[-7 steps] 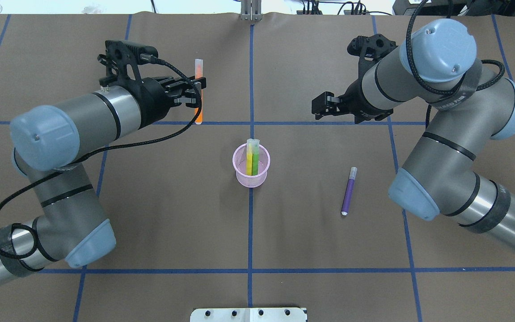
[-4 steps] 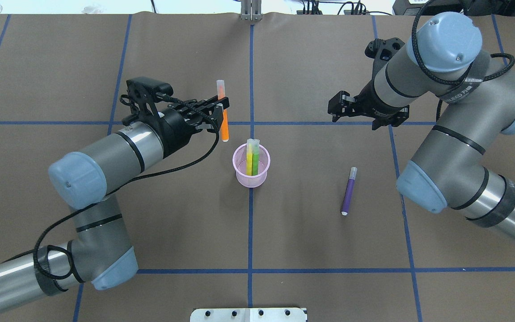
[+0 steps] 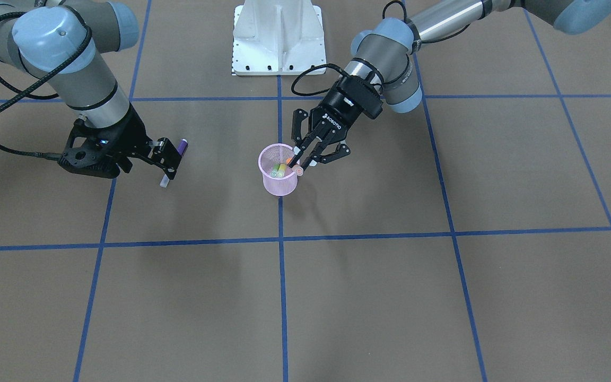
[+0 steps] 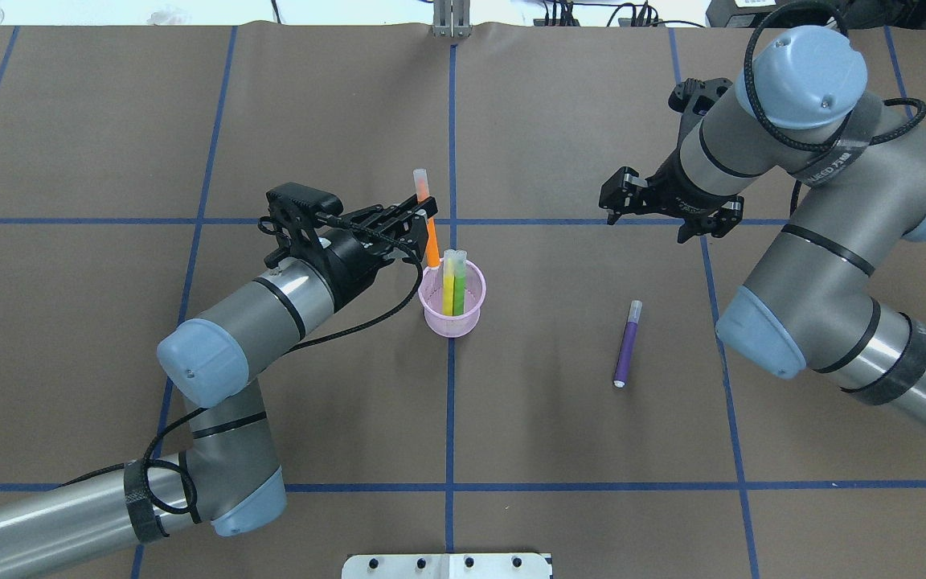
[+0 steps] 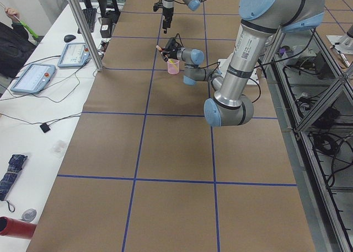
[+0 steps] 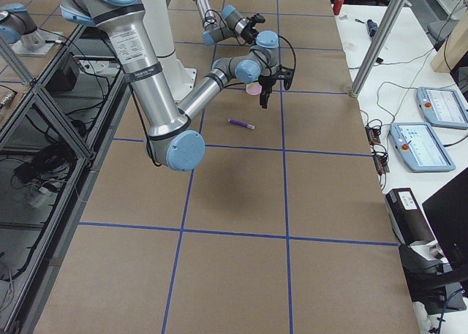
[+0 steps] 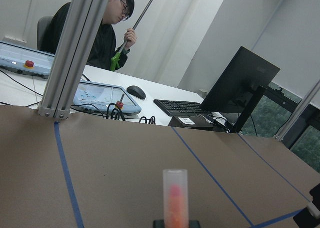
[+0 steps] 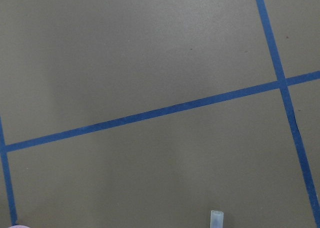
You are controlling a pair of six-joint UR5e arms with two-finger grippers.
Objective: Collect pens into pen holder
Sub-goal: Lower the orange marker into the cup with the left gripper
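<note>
One orange pen [image 4: 432, 245] pinched between left jaws.

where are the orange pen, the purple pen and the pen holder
orange pen [image 4: 432, 245]: overhead view, lower orange barrel
purple pen [image 4: 626, 346]: overhead view, mid barrel
pen holder [image 4: 463, 323]: overhead view, mesh wall

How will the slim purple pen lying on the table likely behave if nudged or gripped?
The slim purple pen looks round and lies free on flat brown paper, so a nudge would probably roll it. It is straight end to end, so likely stiff. Being thin, it is probably light.
</note>
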